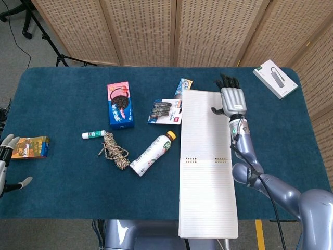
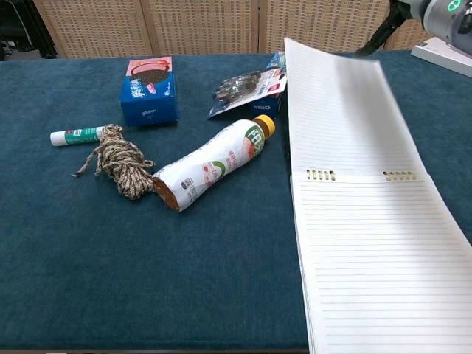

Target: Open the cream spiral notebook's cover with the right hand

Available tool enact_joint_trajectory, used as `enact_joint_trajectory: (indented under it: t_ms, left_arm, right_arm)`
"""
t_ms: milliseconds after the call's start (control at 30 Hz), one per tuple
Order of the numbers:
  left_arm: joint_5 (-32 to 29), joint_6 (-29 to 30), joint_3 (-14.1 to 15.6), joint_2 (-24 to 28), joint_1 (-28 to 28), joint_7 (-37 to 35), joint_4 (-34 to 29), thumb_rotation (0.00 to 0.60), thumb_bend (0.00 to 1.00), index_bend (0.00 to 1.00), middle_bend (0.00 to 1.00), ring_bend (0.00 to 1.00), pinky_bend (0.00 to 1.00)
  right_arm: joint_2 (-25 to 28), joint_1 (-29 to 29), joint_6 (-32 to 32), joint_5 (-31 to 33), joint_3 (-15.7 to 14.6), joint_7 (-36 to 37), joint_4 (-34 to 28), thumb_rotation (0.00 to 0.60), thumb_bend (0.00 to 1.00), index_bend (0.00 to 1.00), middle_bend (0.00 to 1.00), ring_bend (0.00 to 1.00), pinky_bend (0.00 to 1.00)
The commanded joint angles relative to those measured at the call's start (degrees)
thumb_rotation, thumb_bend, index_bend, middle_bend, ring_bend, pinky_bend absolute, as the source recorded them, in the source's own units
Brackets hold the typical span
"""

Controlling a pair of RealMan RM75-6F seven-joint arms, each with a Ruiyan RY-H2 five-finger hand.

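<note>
The cream spiral notebook lies open. Its cover [image 1: 204,125] [image 2: 339,110] is flipped away from me and lies stretched out beyond the spiral rings [image 2: 321,175]. The lined pages [image 1: 207,198] [image 2: 376,251] face up and reach past the table's near edge. My right hand [image 1: 233,99] [image 2: 435,15] hovers at the cover's far right corner, back up, fingers straight and apart, thumb just over the corner. The cover's far edge is blurred in the chest view. My left hand [image 1: 6,156] is at the far left edge with its fingers apart, holding nothing.
A drink bottle [image 1: 153,152] lies left of the notebook, with a rope bundle [image 1: 114,150], a glue stick [image 1: 93,135] and an Oreo box [image 1: 120,104] further left. A pen pack [image 1: 166,110] and a blue snack pack [image 1: 183,86] touch the cover's left edge. There is a white box [image 1: 276,78] at the far right and a yellow box [image 1: 30,147] by the left hand.
</note>
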Motion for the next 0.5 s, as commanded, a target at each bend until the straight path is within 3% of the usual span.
enact_joint_trajectory:
  t_ms: [33, 167, 500]
  left_arm:
    - [0.0, -0.2, 0.1, 0.0, -0.1, 0.1, -0.1, 0.600, 0.00, 0.00, 0.00, 0.00, 0.00]
    - [0.8, 0.5, 0.4, 0.0, 0.2, 0.1, -0.3, 0.600, 0.00, 0.00, 0.00, 0.00, 0.00]
    - [4.6, 4.1, 1.6, 0.7, 2.0, -2.1, -0.5, 0.600, 0.00, 0.00, 0.00, 0.00, 0.00]
  right_arm:
    - [0.6, -0.6, 0.4, -2.0, -0.2, 1.7, -1.0, 0.600, 0.00, 0.00, 0.00, 0.00, 0.00]
    - [3.5, -3.0, 2.8, -4.6, -1.2, 2.6, -6.0, 0.600, 0.00, 0.00, 0.00, 0.00, 0.00]
    - [18.5, -15.7, 13.5, -15.4, -7.7, 6.2, -29.3, 0.600, 0.00, 0.00, 0.00, 0.00, 0.00]
